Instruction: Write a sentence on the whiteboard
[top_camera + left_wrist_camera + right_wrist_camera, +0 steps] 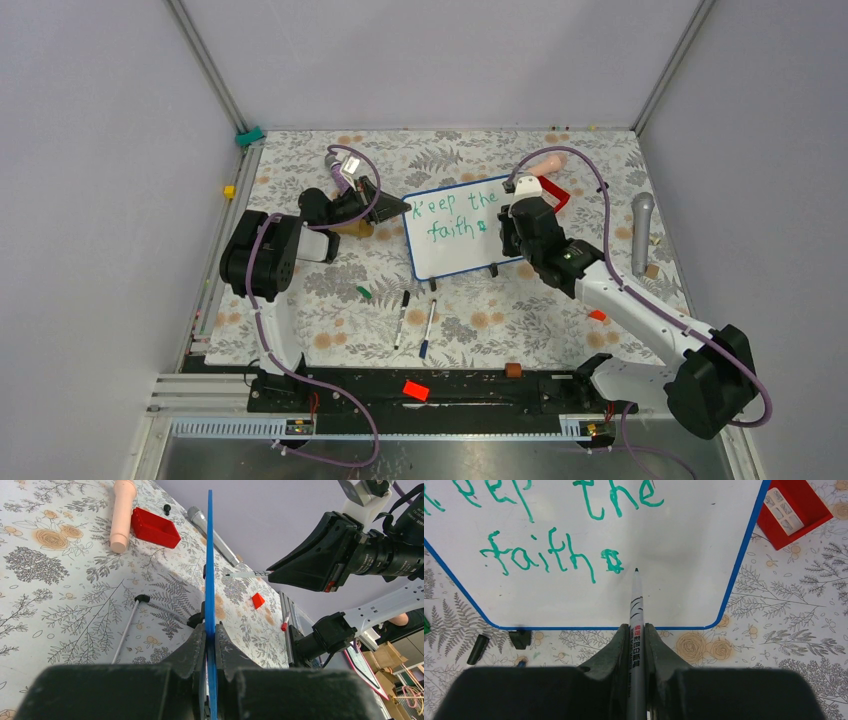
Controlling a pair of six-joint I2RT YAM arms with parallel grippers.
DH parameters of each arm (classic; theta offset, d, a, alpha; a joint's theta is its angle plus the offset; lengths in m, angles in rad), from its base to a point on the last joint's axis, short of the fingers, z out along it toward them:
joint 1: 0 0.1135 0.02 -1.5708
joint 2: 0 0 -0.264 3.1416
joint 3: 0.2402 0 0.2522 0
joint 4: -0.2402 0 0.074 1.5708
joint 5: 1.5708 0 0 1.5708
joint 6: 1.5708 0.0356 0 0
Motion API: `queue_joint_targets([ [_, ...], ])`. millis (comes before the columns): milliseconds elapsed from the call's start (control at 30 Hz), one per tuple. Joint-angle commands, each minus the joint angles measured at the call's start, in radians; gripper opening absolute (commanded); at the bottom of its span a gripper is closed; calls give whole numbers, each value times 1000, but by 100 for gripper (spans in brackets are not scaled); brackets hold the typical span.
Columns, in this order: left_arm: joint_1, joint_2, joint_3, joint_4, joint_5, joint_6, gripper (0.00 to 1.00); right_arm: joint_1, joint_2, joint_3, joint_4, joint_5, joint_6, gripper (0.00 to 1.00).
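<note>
Right gripper (pixel 636 630) is clamped on a marker (pixel 636 605), barrel pinched btwn the two fingers and the tip poking out fwd over the whiteboard (pixel 694 555). Starting nearest the arm bases: a small red chip (pixel 414 389) lies on the black rail. Further in, two loose pens (pixel 401 318) lie side by side on the floral cloth (pixel 300 330), w/ a green cap (pixel 364 293) a bit to their left. Next comes the board's near edge w/ its two short black feet (pixel 433 285). On the white surface the sentence (pixel 574 560) so far reads "Keep the" on the top line and "faith" under it, all in green, followed by a small scribbled green mark. The marker tip sits just right of that mark; can't tell from here if it's actually touching the board. Left gripper (pixel 210 630) is closed tight on the board's left rim, and its wrist cam sees the blue edge end-on running straight up from btwn the fingers. From above, that grip is at the top-left corner. Beyond the board, at its far right corner, there's a red tray (pixel 555 190), w/ a peach cylinder (pixel 545 163) just behind it. A grey mic (pixel 641 232) lies off to the right, well apart from the board.
</note>
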Motion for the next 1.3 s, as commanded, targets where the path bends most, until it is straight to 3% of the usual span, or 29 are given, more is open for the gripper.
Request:
queue_joint_targets([
  [0,-13,-36,-17,44,54,65,0,-7,15,49,35,59,-18,0],
  [733,-18,-20,1,45,72,57,0,-6,140,134,46,52,-18,0],
  [1267,-19,-22,0,45,73,57,0,-7,134,77,-3,6,-15,0],
])
